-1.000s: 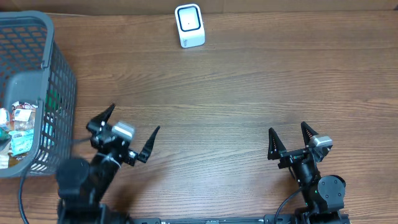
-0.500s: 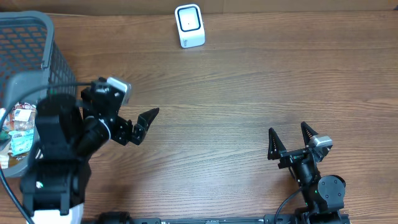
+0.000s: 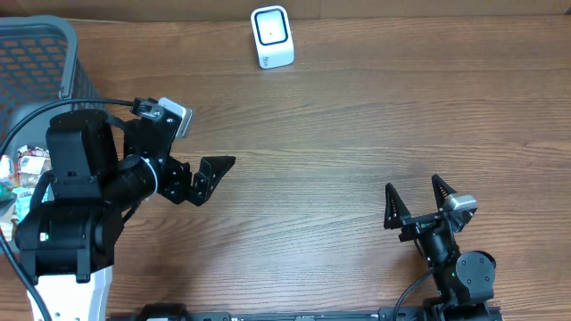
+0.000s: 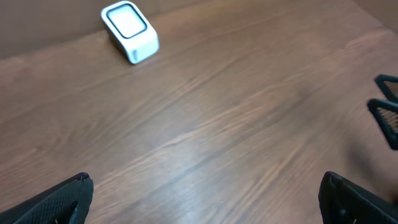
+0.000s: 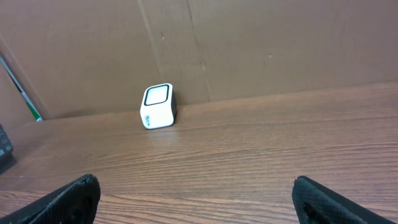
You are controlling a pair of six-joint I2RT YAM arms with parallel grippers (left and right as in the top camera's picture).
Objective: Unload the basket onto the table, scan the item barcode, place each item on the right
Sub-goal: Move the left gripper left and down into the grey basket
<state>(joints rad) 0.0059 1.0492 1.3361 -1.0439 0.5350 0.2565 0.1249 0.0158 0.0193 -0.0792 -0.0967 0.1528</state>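
Note:
The white barcode scanner (image 3: 272, 37) stands at the table's far edge; it also shows in the left wrist view (image 4: 130, 31) and the right wrist view (image 5: 157, 106). Small packaged items (image 3: 25, 167) lie in the grey basket (image 3: 53, 85) at the left, partly hidden by my raised left arm. My left gripper (image 4: 205, 182) hangs open over bare wood right of the basket, with nothing between its fingers (image 3: 217, 169). My right gripper (image 3: 413, 187) rests open and empty near the front right, and appears as well in its own view (image 5: 196, 183).
A brown cardboard wall (image 5: 249, 43) runs behind the scanner. The right gripper's fingers (image 4: 388, 115) show at the right edge of the left wrist view. The basket's mesh wall stands tall at the left table edge.
My left arm has lifted a little and turned, beside the basket, its gripper staying open. The right arm has not moved.

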